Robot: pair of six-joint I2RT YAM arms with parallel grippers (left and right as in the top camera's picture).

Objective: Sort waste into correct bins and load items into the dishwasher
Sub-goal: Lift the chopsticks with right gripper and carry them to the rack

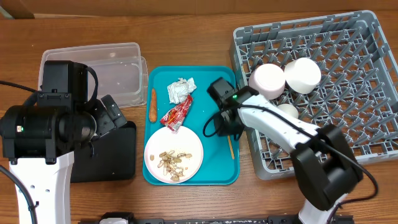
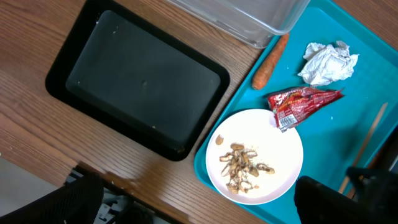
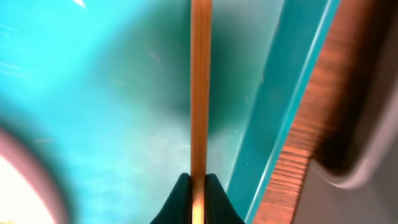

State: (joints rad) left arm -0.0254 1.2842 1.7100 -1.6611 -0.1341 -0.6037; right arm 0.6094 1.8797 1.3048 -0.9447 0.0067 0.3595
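Note:
A teal tray [image 1: 221, 171] holds a crumpled white napkin [image 1: 180, 90], a red wrapper [image 1: 176, 114], an orange carrot [image 1: 152, 104] and a white plate [image 1: 193, 144] with tan food scraps [image 1: 171, 163]. My right gripper [image 3: 199, 186] is shut on a wooden chopstick [image 3: 200, 93] low over the tray's right side [image 1: 229, 127]. My left gripper [image 2: 205, 208] is open and empty, above the black tray [image 2: 137, 81]. The clear tub [image 1: 118, 78] stands behind the black tray. The grey rack [image 1: 360, 93] holds a pink bowl [image 1: 267, 81], a white bowl [image 1: 303, 74] and a small cup [image 1: 286, 111].
The rack's left wall runs close beside the teal tray's right rim [image 3: 292, 124], with a strip of wooden table between them. The left arm's body [image 1: 50, 124] covers part of the black tray [image 1: 118, 155] in the overhead view.

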